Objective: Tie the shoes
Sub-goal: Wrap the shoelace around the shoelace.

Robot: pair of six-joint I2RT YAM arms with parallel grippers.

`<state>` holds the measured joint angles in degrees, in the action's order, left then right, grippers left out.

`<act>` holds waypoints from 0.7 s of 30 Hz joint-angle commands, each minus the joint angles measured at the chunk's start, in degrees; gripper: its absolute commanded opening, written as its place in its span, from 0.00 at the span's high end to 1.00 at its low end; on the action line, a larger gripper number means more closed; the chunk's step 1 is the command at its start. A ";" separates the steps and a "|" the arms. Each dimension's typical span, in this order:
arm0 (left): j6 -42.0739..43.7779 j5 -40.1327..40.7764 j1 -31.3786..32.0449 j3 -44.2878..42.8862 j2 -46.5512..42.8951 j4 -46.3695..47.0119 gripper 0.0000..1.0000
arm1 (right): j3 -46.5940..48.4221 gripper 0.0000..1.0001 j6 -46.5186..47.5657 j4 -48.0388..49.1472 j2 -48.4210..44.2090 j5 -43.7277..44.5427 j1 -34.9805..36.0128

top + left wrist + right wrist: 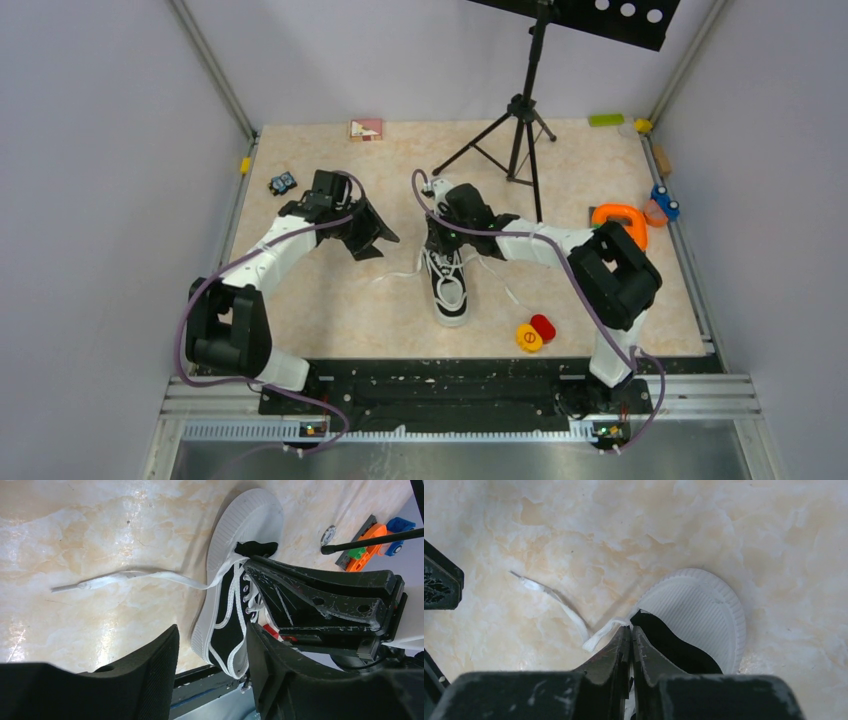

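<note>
the table (330,310) carries the shoe (451,290) about in its middle, well away from every edge, sole flat down and toe toward the near edge. the right gripper (630,630) hangs over the front of the lacing with its jaws pressed nearly together. from where i stand it looks to be nipping a lace (125,575) right where it leaves the shoe, though the fingers hide the pinch itself. the left gripper (211,630) sits just beside the shoe on its left, jaws spread, nothing in them. that lace trails loose over the table toward the left edge, and the other lace (505,285) lies out toward the right edge.

i'd guess the shoe is light: soft canvas on a rubber sole that grips a little but will skid if a lace is tugged hard, so it wants steadying. the laces are limp, flat and thin, apt to slip free. they're best taken partway along, not at the stiff tip.
</note>
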<state>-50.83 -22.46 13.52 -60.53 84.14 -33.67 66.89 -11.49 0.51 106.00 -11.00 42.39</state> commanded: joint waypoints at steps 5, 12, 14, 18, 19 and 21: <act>3.70 -0.50 0.40 2.61 -1.78 1.85 0.46 | -0.63 1.00 -0.26 2.66 -5.88 0.01 0.99; 6.40 3.48 3.27 6.37 -5.36 8.28 0.67 | -7.92 1.00 -1.47 5.06 -13.87 1.94 1.03; 7.08 5.42 5.63 8.59 -8.40 13.26 0.62 | -9.77 1.00 -2.25 5.49 -16.33 1.49 1.02; 12.84 9.97 10.99 8.73 -9.56 15.80 0.39 | -13.95 1.00 -5.04 8.94 -20.87 3.19 1.08; 14.52 8.53 11.15 7.49 -8.88 14.80 0.37 | -14.75 1.00 -5.72 9.80 -21.70 3.52 1.02; 17.46 3.72 11.18 7.73 -7.86 16.71 0.38 | -15.86 1.00 -7.30 11.44 -22.66 3.43 0.98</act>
<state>-40.73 -16.21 24.18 -51.75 75.79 -22.59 53.15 -15.25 5.41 87.35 -8.69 42.63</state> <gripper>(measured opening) 0.623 0.009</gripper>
